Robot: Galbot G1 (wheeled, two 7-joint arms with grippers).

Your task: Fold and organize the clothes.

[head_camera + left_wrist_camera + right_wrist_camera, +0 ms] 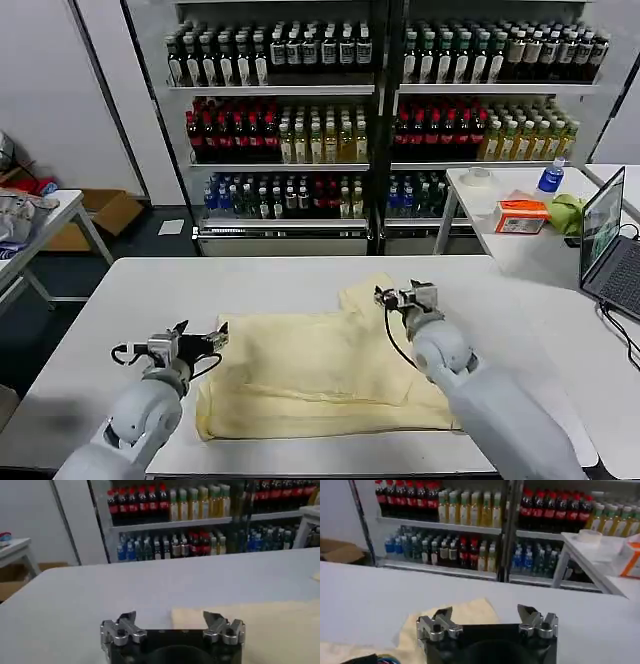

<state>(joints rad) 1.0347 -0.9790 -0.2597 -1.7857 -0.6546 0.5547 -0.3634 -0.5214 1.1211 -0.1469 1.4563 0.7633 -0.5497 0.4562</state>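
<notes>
On the table (120, 300) before the robot, the T-shirt (310, 370) lies flat, partly folded into a rough rectangle, with one flap or sleeve reaching out toward the far side by the right arm. It sits near the table's front edge, about midway between the two arms, within reach of both.

The left claw (198, 343) hovers just beside the shirt's left edge, low over the table. In the left wrist view its fingers (125, 625) stand spread with nothing between them, and the cloth's edge (260, 630) lies just ahead of them. That placing looks meant for taking hold of the left edge or corner.

The right claw (405, 298) hangs over the far right part of the shirt, where the flap sticks out. Its fingers (442, 622) are spread too and hold nothing; pale fabric (470, 612) shows below and ahead of them. It seems lined up to catch that flap.

Judging by the layout, the fold is underway but not done: the outline is uneven and the flap has yet to be tucked in. With thin, soft fabric, a pinch may lift only the top layer, so each claw should close on an edge, not on the flat middle.
</notes>
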